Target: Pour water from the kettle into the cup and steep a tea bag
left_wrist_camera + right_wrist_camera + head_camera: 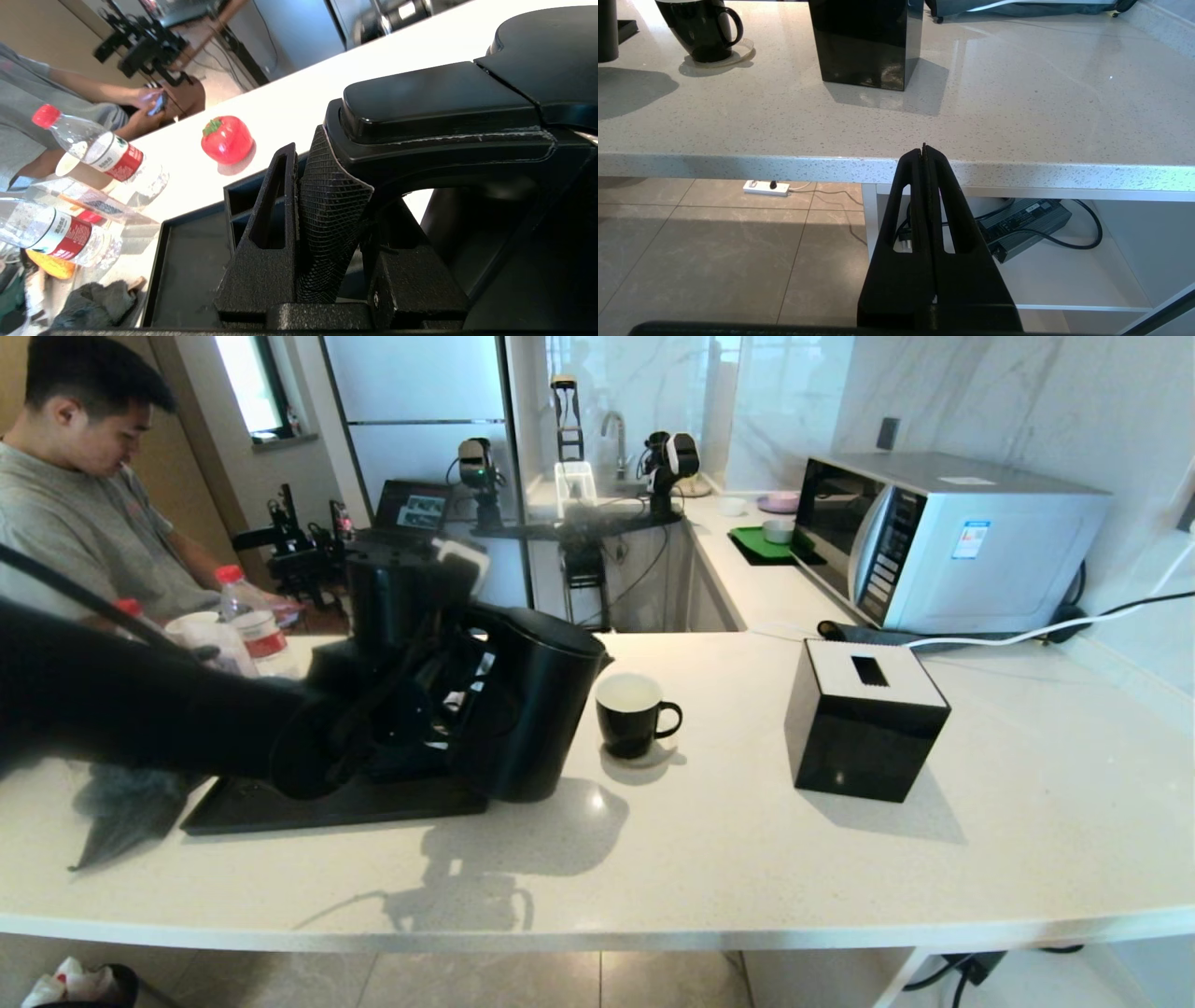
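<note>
The tall black kettle (537,709) hangs in the air at the right end of the black tray (280,807), its spout pointing at the cup and leaning slightly that way. My left gripper (453,686) is shut on its loop handle (444,102); in the left wrist view the textured pad (327,200) presses against the handle. The small black cup (630,714) with a white inside sits on the counter just right of the kettle, also seen as the cup (698,28). My right gripper (924,151) hangs shut and empty higher than the counter's front edge. No tea bag shows.
A black cube tissue box (868,719) stands right of the cup, with a microwave (943,541) behind it. Water bottles (247,625), a red tomato-shaped object (227,139) and a grey cloth (121,803) lie left of the tray. A person sits at far left.
</note>
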Tool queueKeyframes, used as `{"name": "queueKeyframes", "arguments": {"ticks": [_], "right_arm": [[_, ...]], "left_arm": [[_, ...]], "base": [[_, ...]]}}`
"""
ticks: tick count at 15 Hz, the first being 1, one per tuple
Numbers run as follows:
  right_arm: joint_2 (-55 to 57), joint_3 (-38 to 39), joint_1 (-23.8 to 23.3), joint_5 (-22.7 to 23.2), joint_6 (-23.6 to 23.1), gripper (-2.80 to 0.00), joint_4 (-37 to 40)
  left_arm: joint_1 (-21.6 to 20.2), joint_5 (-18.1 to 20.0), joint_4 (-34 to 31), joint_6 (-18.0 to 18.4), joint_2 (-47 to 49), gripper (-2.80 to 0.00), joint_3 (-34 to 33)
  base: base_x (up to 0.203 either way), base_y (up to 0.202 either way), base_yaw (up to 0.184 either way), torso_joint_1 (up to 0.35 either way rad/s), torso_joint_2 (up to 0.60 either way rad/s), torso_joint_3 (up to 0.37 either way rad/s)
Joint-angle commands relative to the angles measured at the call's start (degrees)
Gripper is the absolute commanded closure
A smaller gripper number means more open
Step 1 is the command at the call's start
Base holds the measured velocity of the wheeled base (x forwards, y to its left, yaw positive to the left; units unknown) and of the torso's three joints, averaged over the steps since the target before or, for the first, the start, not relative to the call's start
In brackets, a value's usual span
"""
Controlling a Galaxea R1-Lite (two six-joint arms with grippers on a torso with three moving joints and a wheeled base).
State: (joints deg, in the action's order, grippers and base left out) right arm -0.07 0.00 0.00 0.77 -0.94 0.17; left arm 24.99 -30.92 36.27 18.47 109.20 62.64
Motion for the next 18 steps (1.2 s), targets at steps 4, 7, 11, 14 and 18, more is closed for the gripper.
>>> {"name": "queueKeyframes", "arguments": {"ticks": [4,7,11,14,18], "right_arm": [[0.07,0.00,0.00,0.02,-0.03,0.00,0.00],[0.07,0.00,0.00,0.02,-0.03,0.00,0.00],[0.07,0.00,0.00,0.02,-0.03,0.00,0.00],[0.07,0.00,0.00,0.02,-0.03,0.00,0.00],[0.07,0.00,0.00,0.02,-0.03,0.00,0.00]], "left_arm": [[0.32,-0.18,-4.72,0.45,1.15,0.00,4.90],[0.23,-0.15,-4.79,1.73,2.03,0.00,6.22],[0.06,-0.20,-6.89,2.59,2.59,0.00,8.01],[-0.03,-0.11,-10.24,2.69,2.85,0.00,9.86],[-0.11,-0.11,-10.77,4.28,3.37,0.00,10.65]], "base": [[0.000,0.000,0.000,0.000,0.00,0.000],[0.000,0.000,0.000,0.000,0.00,0.000],[0.000,0.000,0.000,0.000,0.00,0.000],[0.000,0.000,0.000,0.000,0.00,0.000],[0.000,0.000,0.000,0.000,0.00,0.000]]}}
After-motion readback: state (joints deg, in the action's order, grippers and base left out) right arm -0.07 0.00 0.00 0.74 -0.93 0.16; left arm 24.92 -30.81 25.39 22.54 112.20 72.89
